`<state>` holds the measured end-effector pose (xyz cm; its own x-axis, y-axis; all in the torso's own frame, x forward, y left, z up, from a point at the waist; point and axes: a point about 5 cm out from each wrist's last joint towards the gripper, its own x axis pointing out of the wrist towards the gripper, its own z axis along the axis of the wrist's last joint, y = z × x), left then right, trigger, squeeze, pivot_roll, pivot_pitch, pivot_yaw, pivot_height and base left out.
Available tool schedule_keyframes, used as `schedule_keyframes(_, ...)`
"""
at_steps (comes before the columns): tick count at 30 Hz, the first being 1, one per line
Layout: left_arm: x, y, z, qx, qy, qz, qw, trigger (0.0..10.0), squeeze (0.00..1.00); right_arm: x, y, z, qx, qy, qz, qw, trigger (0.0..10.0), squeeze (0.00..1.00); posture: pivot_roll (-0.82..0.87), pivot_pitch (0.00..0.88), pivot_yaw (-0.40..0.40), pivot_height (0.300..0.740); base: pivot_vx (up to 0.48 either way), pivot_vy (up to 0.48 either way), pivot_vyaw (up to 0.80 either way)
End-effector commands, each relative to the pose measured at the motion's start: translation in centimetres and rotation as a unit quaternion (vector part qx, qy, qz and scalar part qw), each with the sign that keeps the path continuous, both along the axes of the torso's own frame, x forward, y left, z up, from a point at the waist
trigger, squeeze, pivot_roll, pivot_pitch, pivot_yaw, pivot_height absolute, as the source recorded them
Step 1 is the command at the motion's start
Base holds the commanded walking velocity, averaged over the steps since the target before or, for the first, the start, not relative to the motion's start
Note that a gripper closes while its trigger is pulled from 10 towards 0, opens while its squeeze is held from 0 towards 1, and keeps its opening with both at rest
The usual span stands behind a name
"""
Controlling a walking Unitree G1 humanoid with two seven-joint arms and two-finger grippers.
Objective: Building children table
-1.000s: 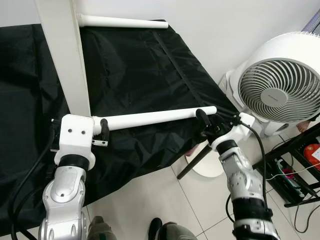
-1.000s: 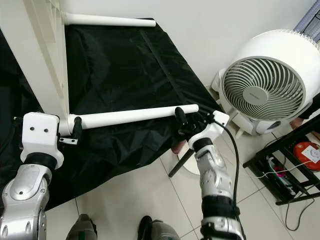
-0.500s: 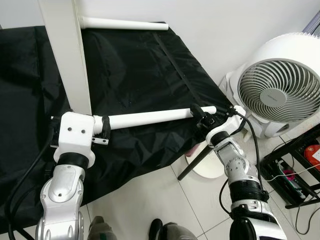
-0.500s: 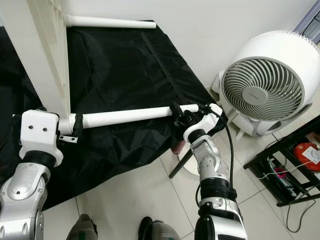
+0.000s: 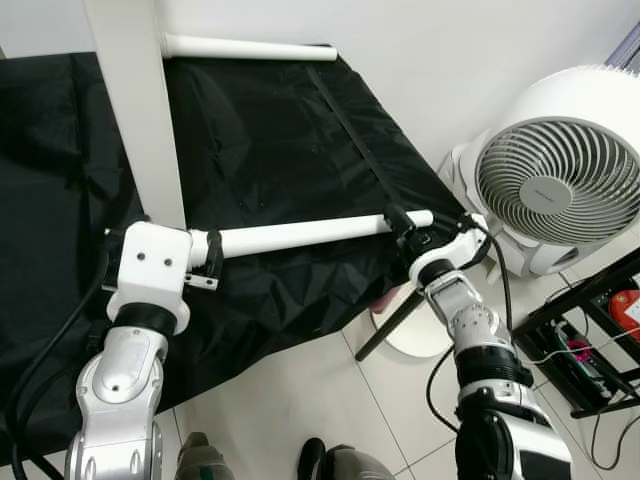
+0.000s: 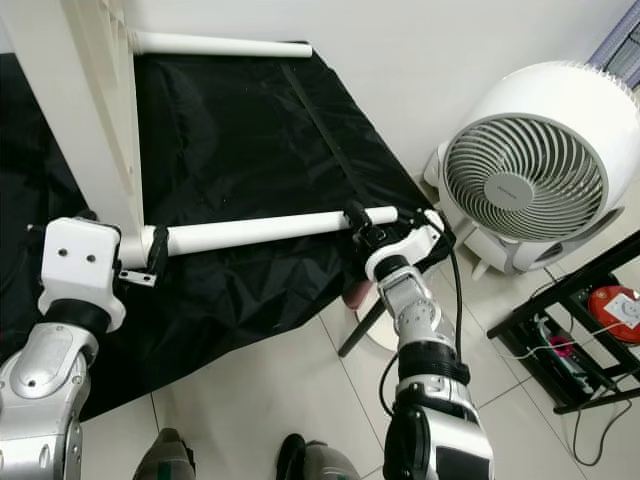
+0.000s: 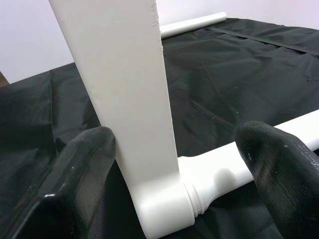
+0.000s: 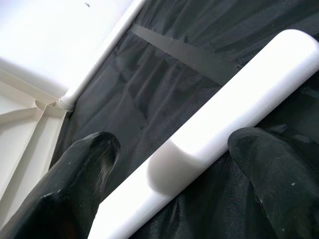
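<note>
A white tabletop (image 5: 130, 90) stands on edge on a black cloth (image 5: 270, 140), rising toward twelve o'clock in the head views. A white table leg (image 5: 300, 235) juts from its lower corner, running out toward three o'clock just above the cloth. A second leg (image 5: 250, 47) sticks out from the tabletop's far end, at about twelve o'clock.

The left gripper (image 7: 174, 169) sits at the joint where the near leg meets the tabletop. Its fingers (image 7: 75, 174) are spread apart, one on each side of the corner; the wrist view shows one finger right beside the panel's edge and the other next to the leg, but whether either presses on the plastic is unclear.

The right gripper (image 8: 169, 164) is at the leg's free end, at about three o'clock from the left one. Its fingers (image 8: 269, 164) stand apart and straddle the leg's tip, with the leg passing between them; a gap shows only on the left side in the wrist view.

A white fan (image 5: 555, 170) stands on the tiled floor (image 5: 300, 400) at three o'clock, beside a black rack (image 5: 600, 330).
</note>
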<state>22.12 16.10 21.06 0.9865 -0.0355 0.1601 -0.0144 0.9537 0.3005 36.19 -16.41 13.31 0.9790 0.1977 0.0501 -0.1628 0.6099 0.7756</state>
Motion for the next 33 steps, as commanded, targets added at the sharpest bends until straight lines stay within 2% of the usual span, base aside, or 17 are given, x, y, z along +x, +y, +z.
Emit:
schedule_keyframes(1, 0.0, -0.6, 0.7, 0.006, -0.023, -0.019, 1.000, 10.0, 0.00, 0.5, -0.6, 0.0, 0.017, 0.011, -0.017, 1.000, 10.0, 0.00, 0.24, 0.125, -0.115, 0.740, 0.000, 0.000, 0.00)
schedule_keyframes(2, 0.0, -0.6, 0.7, 0.007, -0.024, -0.019, 1.000, 10.0, 0.00, 0.9, -0.7, 0.4, 0.023, 0.009, -0.022, 0.999, 10.0, 0.00, 0.25, 0.124, -0.116, 0.740, 0.000, 0.000, 0.00)
schedule_keyframes(5, 0.0, -0.6, 0.7, 0.007, -0.024, -0.019, 1.000, 10.0, 0.00, 0.9, -0.7, 0.4, 0.023, 0.009, -0.022, 0.999, 10.0, 0.00, 0.25, 0.124, -0.116, 0.740, 0.000, 0.000, 0.00)
schedule_keyframes(8, 0.1, -0.6, 0.8, 0.009, -0.026, -0.020, 0.999, 10.0, 0.00, 1.9, -1.4, 1.4, 0.027, 0.002, -0.036, 0.999, 10.0, 0.00, 0.25, 0.120, -0.119, 0.740, 0.000, 0.000, 0.00)
schedule_keyframes(10, 0.1, -0.6, 0.8, 0.009, -0.026, -0.020, 0.999, 10.0, 0.00, 1.9, -1.4, 1.4, 0.027, 0.002, -0.036, 0.999, 10.0, 0.00, 0.25, 0.120, -0.119, 0.740, 0.000, 0.000, 0.00)
schedule_keyframes(12, 0.1, -0.7, 0.9, 0.011, -0.029, -0.020, 0.999, 10.0, 0.00, 2.5, -2.2, 2.5, 0.027, -0.010, -0.051, 0.998, 10.0, 0.00, 0.26, 0.118, -0.124, 0.740, 0.000, 0.000, 0.00)
schedule_keyframes(14, 0.1, -0.7, 0.9, 0.011, -0.029, -0.020, 0.999, 10.0, 0.00, 2.5, -2.2, 2.5, 0.027, -0.010, -0.051, 0.998, 10.0, 0.00, 0.26, 0.118, -0.124, 0.740, 0.000, 0.000, 0.00)
schedule_keyframes(16, -0.1, -0.8, 0.9, 0.009, -0.030, -0.022, 0.999, 10.0, 0.00, 2.6, -3.3, 3.0, 0.009, -0.022, -0.077, 0.997, 10.0, 0.00, 0.27, 0.116, -0.128, 0.740, 0.000, 0.000, 0.00)
schedule_keyframes(22, -0.2, -0.9, 0.8, 0.013, -0.028, -0.030, 0.999, 10.0, 0.00, 2.3, -3.8, 2.6, -0.010, -0.023, -0.094, 0.995, 10.0, 0.00, 0.27, 0.112, -0.129, 0.740, 0.000, 0.000, 0.00)
schedule_keyframes(23, -0.3, -1.0, 0.7, 0.012, -0.025, -0.036, 0.999, 10.0, 0.00, 2.1, -3.5, 2.4, -0.040, -0.029, -0.094, 0.994, 10.0, 0.00, 0.27, 0.110, -0.126, 0.740, 0.000, 0.000, 0.00)
schedule_keyframes(24, -0.3, -1.0, 0.7, 0.012, -0.025, -0.036, 0.999, 10.0, 0.00, 2.1, -3.5, 2.4, -0.040, -0.029, -0.094, 0.994, 10.0, 0.00, 0.27, 0.110, -0.126, 0.740, 0.000, 0.000, 0.00)
schedule_keyframes(25, -0.3, -1.1, 0.6, 0.009, -0.023, -0.041, 0.999, 10.0, 0.00, 1.9, -3.2, 2.3, -0.065, -0.037, -0.093, 0.993, 10.0, 0.00, 0.27, 0.109, -0.125, 0.740, 0.000, 0.000, 0.00)
schedule_keyframes(27, -0.2, -1.3, 0.6, -0.003, -0.023, -0.052, 0.998, 10.0, 0.00, 1.7, -1.9, 2.3, -0.116, -0.064, -0.080, 0.988, 10.0, 0.00, 0.26, 0.105, -0.121, 0.740, 0.000, 0.000, 0.00)
schedule_keyframes(29, -0.2, -1.3, 0.6, -0.003, -0.023, -0.052, 0.998, 10.0, 0.00, 1.7, -1.9, 2.3, -0.116, -0.064, -0.080, 0.988, 10.0, 0.00, 0.26, 0.105, -0.121, 0.740, 0.000, 0.000, 0.00)
schedule_keyframes(30, -0.1, -1.4, 0.6, -0.011, -0.021, -0.057, 0.998, 10.0, 0.00, 1.6, -1.0, 2.7, -0.138, -0.087, -0.071, 0.984, 10.0, 0.00, 0.26, 0.101, -0.118, 0.740, 0.000, 0.000, 0.00)
schedule_keyframes(32, -0.1, -1.4, 0.6, -0.011, -0.021, -0.057, 0.998, 10.0, 0.00, 1.6, -1.0, 2.7, -0.138, -0.087, -0.071, 0.984, 10.0, 0.00, 0.26, 0.101, -0.118, 0.740, 0.000, 0.000, 0.00)
schedule_keyframes(33, 0.0, -1.4, 0.4, -0.014, -0.016, -0.059, 0.998, 10.0, 0.00, 1.5, 0.3, 3.3, -0.157, -0.112, -0.062, 0.979, 10.0, 0.00, 0.25, 0.099, -0.117, 0.740, 0.000, 0.000, 0.00)
